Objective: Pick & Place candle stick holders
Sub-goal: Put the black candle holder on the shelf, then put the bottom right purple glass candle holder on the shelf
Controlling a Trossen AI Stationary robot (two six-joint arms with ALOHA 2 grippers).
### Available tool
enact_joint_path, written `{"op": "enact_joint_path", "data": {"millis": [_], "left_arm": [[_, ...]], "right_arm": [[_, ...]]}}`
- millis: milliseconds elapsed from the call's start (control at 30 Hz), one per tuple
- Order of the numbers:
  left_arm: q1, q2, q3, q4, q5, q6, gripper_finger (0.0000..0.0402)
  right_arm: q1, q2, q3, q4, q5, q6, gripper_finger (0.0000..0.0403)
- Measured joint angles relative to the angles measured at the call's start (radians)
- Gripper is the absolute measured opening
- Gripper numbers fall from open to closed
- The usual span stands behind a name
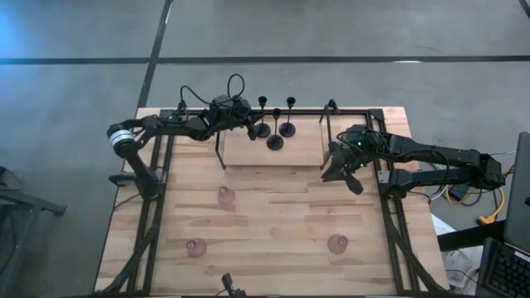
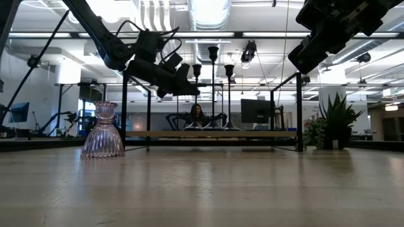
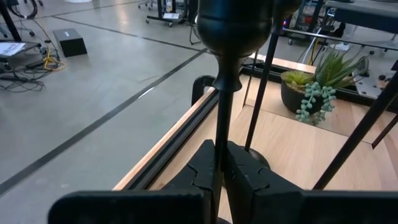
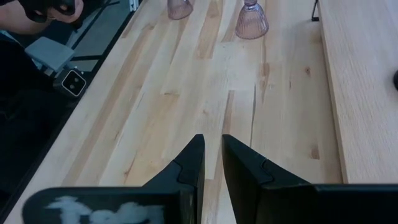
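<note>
From above I see my left gripper point(image 1: 252, 128) at the raised wooden shelf point(image 1: 248, 149), closed on the thin stem of a slim black candle stick holder point(image 1: 262, 116); two more black holders point(image 1: 287, 117) stand beside it. Three squat ribbed pink glass holders point(image 1: 226, 197) sit well apart on the pale plank table point(image 1: 281, 223).

Level view: one pink glass holder point(image 2: 103, 131) stands upright, flared at the base.

Left wrist: my fingers point(image 3: 242, 174) pinch the matte stem.

Right wrist: the right gripper point(image 4: 211, 165) hovers over bare planks, fingers nearly together, holding nothing.
</note>
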Motion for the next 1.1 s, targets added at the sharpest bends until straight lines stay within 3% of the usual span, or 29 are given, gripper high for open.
{"op": "enact_joint_path", "data": {"millis": [200, 667, 1100], "left_arm": [[0.000, 0.005, -0.003, -0.031, 0.000, -0.004, 0.0059], [0.001, 0.003, -0.001, -0.046, 0.000, -0.015, 0.0084], [0.002, -0.002, 0.017, -0.119, -0.008, -0.025, 0.0181]], "right_arm": [[0.000, 0.000, -0.002, -0.001, 0.000, 0.002, 0.0050], [0.000, 0.000, -0.003, -0.001, 0.000, 0.008, 0.0050], [0.000, 0.000, -0.004, -0.001, 0.000, 0.011, 0.0050]]}}
